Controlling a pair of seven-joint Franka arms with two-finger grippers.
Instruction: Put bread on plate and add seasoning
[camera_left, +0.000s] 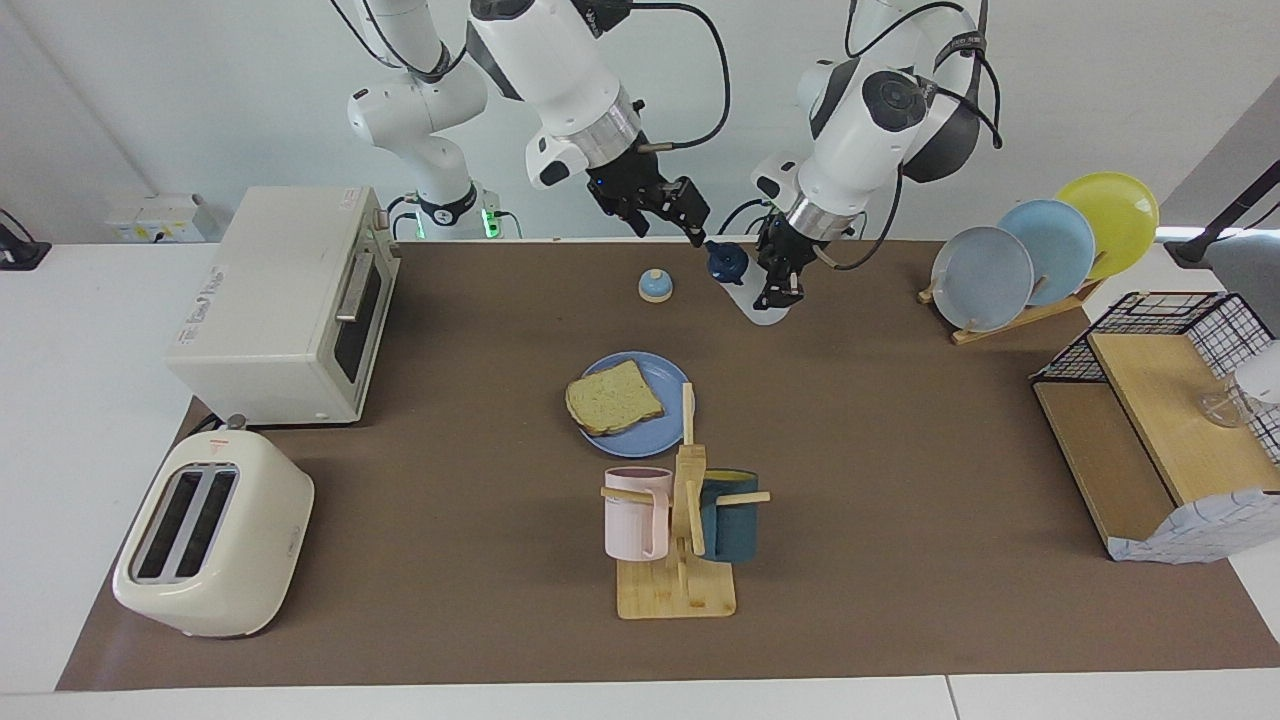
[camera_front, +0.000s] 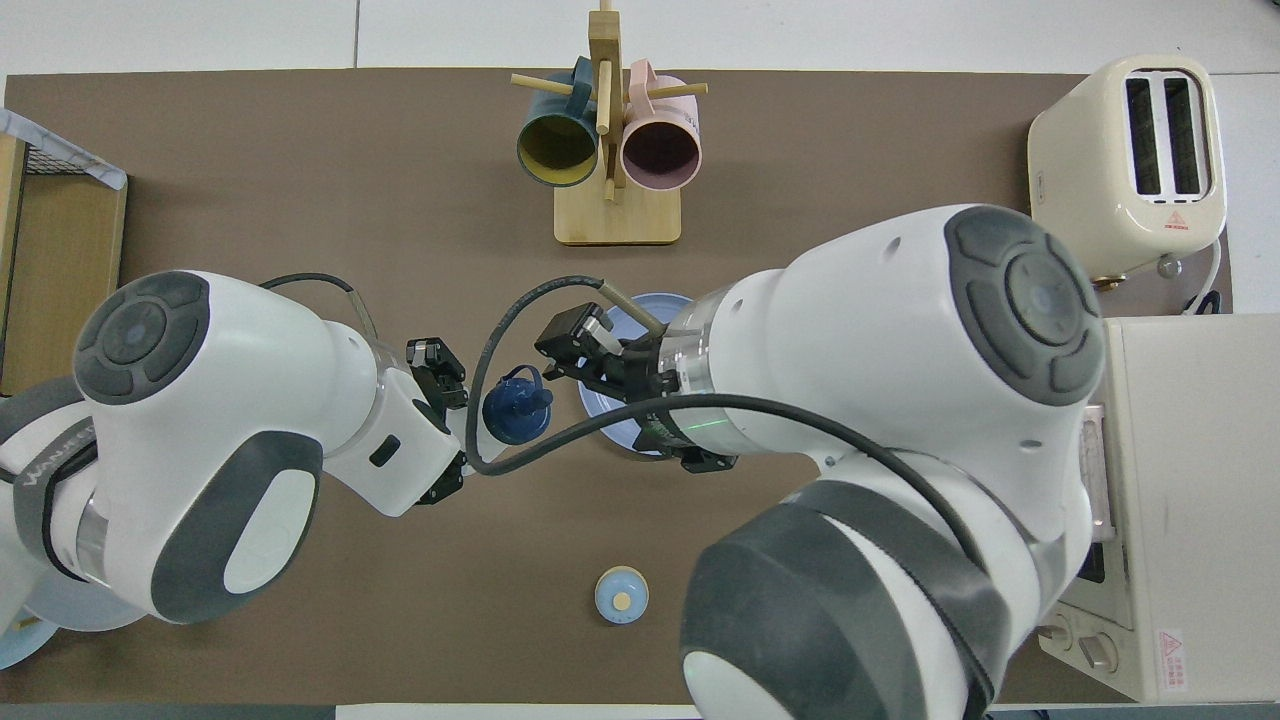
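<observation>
Left gripper (camera_left: 778, 280) is clamped tight on the seasoning bottle (camera_left: 745, 290), holding it raised and tilted in the air. The translucent body sits between the fingers and the navy flip cap (camera_front: 516, 405) sticks out to one side of the fingertips, toward the right gripper. In the facing view the bottle hangs over the brown mat on the left arm's side of the small blue-domed bell (camera_left: 655, 286).

Right gripper (camera_left: 672, 208) is also in the air, just beside the cap, fingers spread wide with nothing between them. My guess: it is coming in for the cap, to flip it or to steady it.

Handling, as a judgement: the plastic bottle looks light and a bit squeezable, with smooth walls that could slip or twist in a 2-finger pinch. The present hold across the body near the base looks sound. The cap is hard and small with a little loop, so a second grip belongs on the cap sides, not on the soft wall.

Well below the right gripper, the bread (camera_left: 614, 396) lies flat on the medium-blue plate (camera_left: 655, 436), a stiff dry toast slice overhanging the rim slightly. In the overhead view the right arm hides most of the plate. Bread step looks done, seasoning not yet poured.

Farther out is the wooden mug rack (camera_left: 682, 560), just beside the plate, with 2 mugs.
</observation>
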